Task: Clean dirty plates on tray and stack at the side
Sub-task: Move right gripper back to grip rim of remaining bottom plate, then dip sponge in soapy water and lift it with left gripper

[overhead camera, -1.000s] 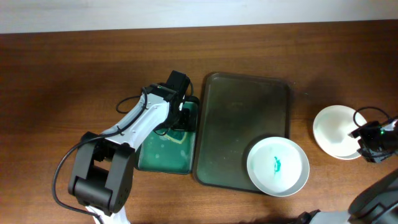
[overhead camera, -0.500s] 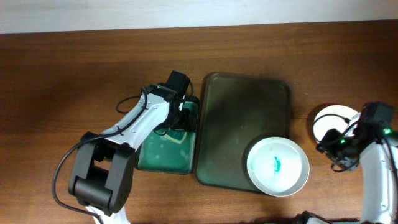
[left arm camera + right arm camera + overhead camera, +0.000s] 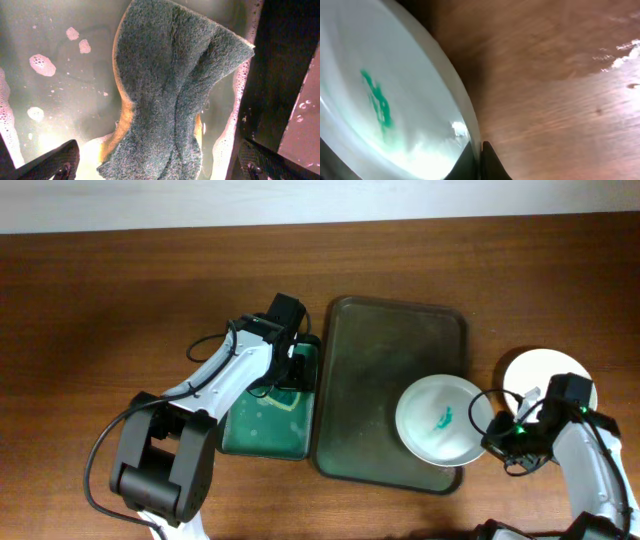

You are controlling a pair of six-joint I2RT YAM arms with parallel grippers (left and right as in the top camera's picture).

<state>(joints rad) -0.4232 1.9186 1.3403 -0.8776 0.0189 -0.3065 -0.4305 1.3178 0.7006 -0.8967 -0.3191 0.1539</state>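
A white dirty plate (image 3: 440,420) with a green smear (image 3: 377,102) rests on the front right corner of the dark tray (image 3: 380,370), its right side overhanging the tray's edge. My right gripper (image 3: 497,437) is shut on that plate's right rim; in the right wrist view the rim is pinched between the fingertips (image 3: 480,159). A clean white plate (image 3: 545,370) lies on the table to the right of the tray. My left gripper (image 3: 293,365) hangs open in the green basin (image 3: 265,425), its fingers (image 3: 50,165) straddling a grey-green sponge (image 3: 175,90) that lies in soapy water.
The basin stands against the tray's left edge. Bare wooden table (image 3: 120,300) stretches to the far left and along the back. A cable loops beside the left arm (image 3: 215,375).
My right arm has swung left from the clean plate to the dirty plate and shut on its rim. The dirty plate has shifted slightly up and left. The left arm is unmoved.
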